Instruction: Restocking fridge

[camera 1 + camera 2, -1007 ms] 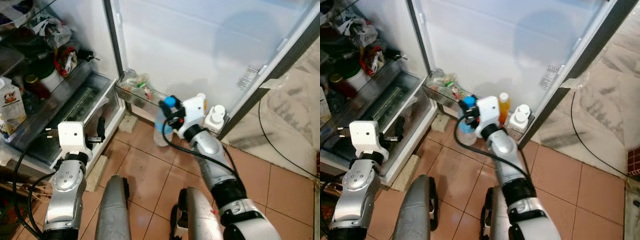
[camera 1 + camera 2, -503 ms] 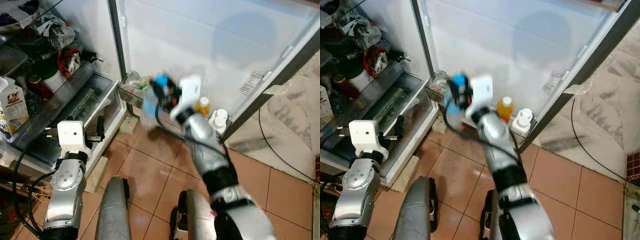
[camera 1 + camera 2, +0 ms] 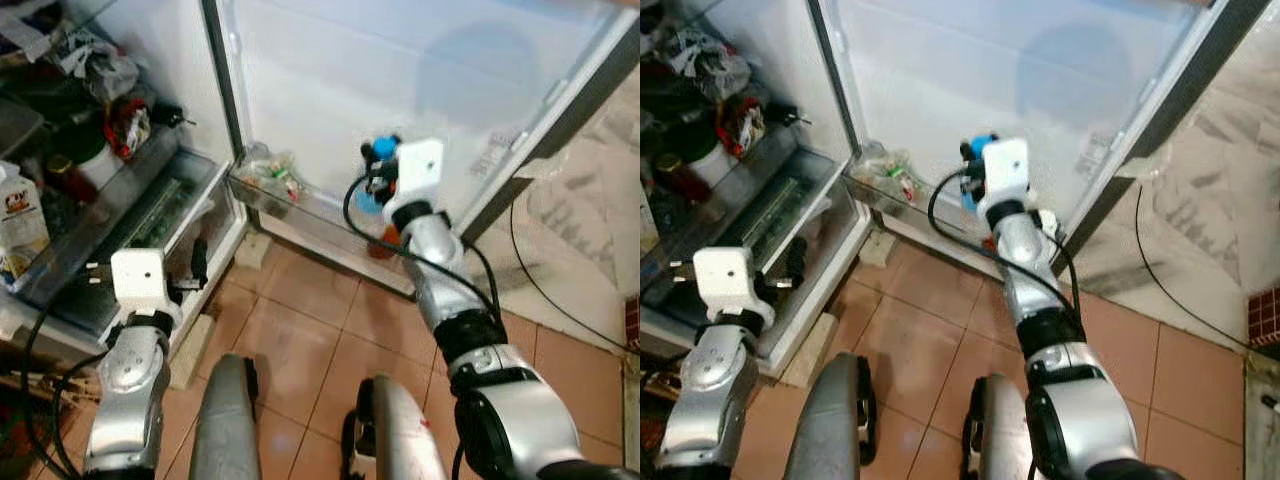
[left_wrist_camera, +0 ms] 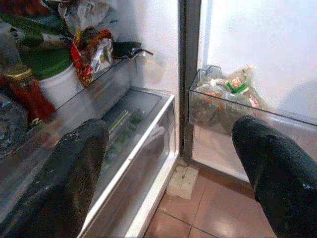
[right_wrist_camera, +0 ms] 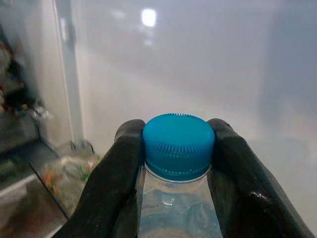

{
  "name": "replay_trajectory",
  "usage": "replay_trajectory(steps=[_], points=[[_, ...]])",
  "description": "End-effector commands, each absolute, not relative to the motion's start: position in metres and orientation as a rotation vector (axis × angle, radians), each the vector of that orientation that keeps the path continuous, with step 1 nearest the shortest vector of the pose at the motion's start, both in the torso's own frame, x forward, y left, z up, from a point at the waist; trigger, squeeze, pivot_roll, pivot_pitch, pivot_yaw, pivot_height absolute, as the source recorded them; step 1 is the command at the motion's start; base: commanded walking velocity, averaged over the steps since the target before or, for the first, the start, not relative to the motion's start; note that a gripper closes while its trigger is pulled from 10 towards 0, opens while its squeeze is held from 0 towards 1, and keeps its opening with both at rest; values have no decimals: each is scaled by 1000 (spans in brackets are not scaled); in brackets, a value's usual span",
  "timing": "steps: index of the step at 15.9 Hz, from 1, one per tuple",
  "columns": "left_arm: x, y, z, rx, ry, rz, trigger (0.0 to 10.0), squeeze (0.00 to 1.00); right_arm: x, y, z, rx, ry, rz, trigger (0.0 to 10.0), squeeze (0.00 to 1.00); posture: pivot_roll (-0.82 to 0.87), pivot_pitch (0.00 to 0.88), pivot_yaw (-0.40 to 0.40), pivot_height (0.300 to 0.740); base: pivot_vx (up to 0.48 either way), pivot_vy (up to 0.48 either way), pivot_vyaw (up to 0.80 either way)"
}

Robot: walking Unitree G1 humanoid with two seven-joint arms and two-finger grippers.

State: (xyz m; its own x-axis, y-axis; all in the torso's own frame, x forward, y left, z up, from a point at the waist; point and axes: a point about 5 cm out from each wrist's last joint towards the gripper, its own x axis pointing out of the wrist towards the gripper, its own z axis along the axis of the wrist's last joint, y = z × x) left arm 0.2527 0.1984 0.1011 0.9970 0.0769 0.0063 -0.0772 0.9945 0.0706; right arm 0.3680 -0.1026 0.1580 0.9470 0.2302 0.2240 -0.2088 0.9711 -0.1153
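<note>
The right gripper (image 5: 178, 163) has moved a little up and across in front of the open fridge door, and it's clamped tight on the neck of the water bottle (image 5: 179, 208), blue cap (image 3: 384, 148) pinched between the two black fingers (image 5: 115, 173). A second ago the bottle hung in front of the door shelf's middle; half a second ago it was a blur mid-swing; now it's held upright against the white inner face of the door (image 3: 420, 80), above the door shelf (image 3: 300, 205). That reads like a line-up for lowering it into the shelf — the bottle isn't stocked yet.

The left gripper (image 4: 168, 163) hangs low, fingers spread wide with nothing between them, facing the crisper drawer (image 4: 133, 134).

Bags of greens (image 4: 223, 99) sit at the hinge end of the door shelf; the white-capped orange bottle seen earlier is now mostly hidden behind the right arm. Inside the fridge the shelves are crowded: a white tub with a green lid (image 4: 54, 79), a red jar (image 4: 27, 94), wrappers, a milk carton (image 3: 20, 215). Terracotta floor tiles (image 3: 300, 330) below, a black cable (image 3: 540, 290) trailing on the right.
</note>
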Motion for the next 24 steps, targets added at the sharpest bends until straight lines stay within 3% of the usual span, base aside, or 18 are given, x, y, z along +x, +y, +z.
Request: replay_trajectory(steps=[1, 8, 16, 23, 24], points=[[246, 200, 98, 74, 21, 82, 10000, 0, 371, -103, 162, -101, -265, 203, 10000, 0, 162, 244, -45, 653, 0, 0, 0], [225, 204, 104, 89, 39, 88, 10000, 0, 370, -95, 145, 0, -199, 228, 10000, 0, 207, 320, -55, 653, 0, 0, 0], [195, 201, 110, 97, 81, 90, 10000, 0, 383, -93, 177, -118, -321, 208, 10000, 0, 248, 405, -56, 653, 0, 0, 0], [187, 204, 111, 112, 122, 89, 10000, 0, 382, -94, 147, -84, -150, 164, 10000, 0, 273, 429, -45, 653, 0, 0, 0], [189, 204, 111, 112, 124, 87, 10000, 0, 382, -98, 145, -72, -139, 154, 10000, 702, 273, 424, -45, 653, 0, 0, 0]])
